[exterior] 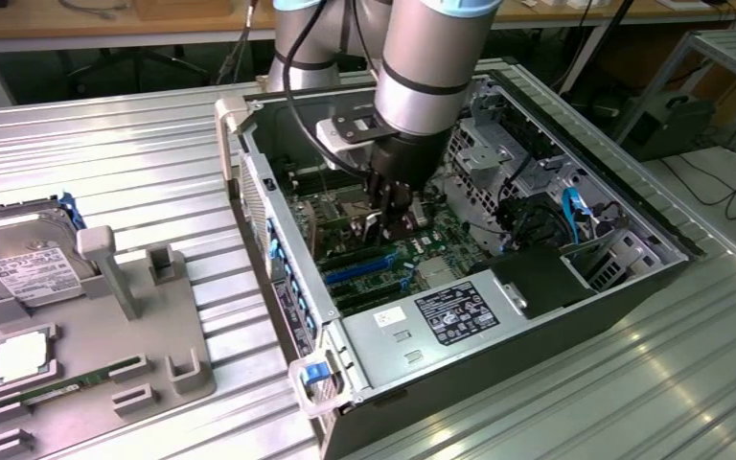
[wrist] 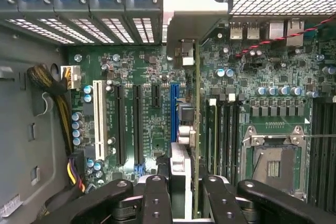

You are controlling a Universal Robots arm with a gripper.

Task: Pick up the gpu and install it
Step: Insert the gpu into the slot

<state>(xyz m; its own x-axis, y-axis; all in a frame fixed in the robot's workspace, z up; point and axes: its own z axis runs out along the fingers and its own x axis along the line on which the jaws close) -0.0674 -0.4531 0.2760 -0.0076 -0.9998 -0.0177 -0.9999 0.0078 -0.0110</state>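
Now | gripper [wrist: 187, 184] partly closed, clamping gpu [wrist: 185, 129] edge-on | inside computer case [exterior: 496, 393]

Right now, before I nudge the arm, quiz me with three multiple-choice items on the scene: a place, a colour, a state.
1. Where is the gpu? A on the grey fixture; B inside the open case; C on the table.
2. Which colour is the expansion slot nearest the gpu? A white; B blue; C red.
3. The gripper is: A open and empty; B shut on the hard drive; C shut on the gpu.
Key: B, the card stands over the motherboard; B, the blue slot runs alongside it; C, the fingers clamp its edge.
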